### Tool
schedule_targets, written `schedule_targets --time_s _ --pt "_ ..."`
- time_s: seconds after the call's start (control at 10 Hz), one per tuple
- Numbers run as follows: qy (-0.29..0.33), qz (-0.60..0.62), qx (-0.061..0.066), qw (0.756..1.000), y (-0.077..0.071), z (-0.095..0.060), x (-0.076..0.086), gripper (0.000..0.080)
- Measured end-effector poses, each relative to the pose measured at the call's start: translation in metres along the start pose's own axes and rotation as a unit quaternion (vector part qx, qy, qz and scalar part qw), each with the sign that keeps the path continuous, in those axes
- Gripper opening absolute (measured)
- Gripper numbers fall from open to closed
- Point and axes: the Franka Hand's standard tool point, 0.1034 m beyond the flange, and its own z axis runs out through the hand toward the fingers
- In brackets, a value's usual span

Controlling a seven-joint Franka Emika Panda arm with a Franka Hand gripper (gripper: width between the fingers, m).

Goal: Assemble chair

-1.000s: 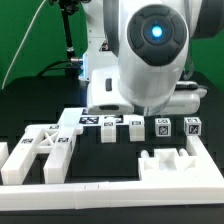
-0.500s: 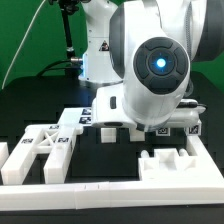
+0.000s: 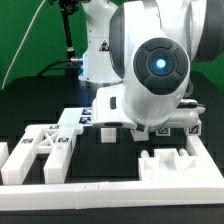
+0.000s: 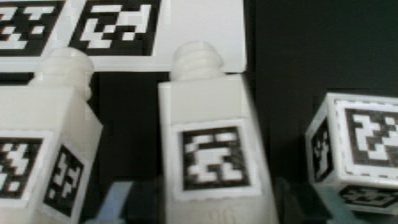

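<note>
Having dropped, the arm now hides most leg bars.

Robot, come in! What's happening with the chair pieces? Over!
Gripper down at the middle leg bar; jaws hidden, grip unclear. Bar standing upright. Frame lying apart, untouched. Nothing blocking.

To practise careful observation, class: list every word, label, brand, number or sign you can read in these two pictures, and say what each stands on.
Words, brands, numbers: none in either view.
Signs: square black-and-white tags, patterns without letters, on the leg bar, the block beside it and the marker board.
Exterior view: tags on the cross-braced frame are too small to read.
</note>
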Motion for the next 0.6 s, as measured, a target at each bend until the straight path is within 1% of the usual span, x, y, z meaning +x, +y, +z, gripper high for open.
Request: schedule_targets --time_s 0.5,0.6 --pt "0.000 0.000 0.000 1.000 0.0000 0.0000 0.0000 0.0284" --pt "-0.007 -0.005 0.000 1.000 0.0004 -0.0048 -0.0037 0.0284"
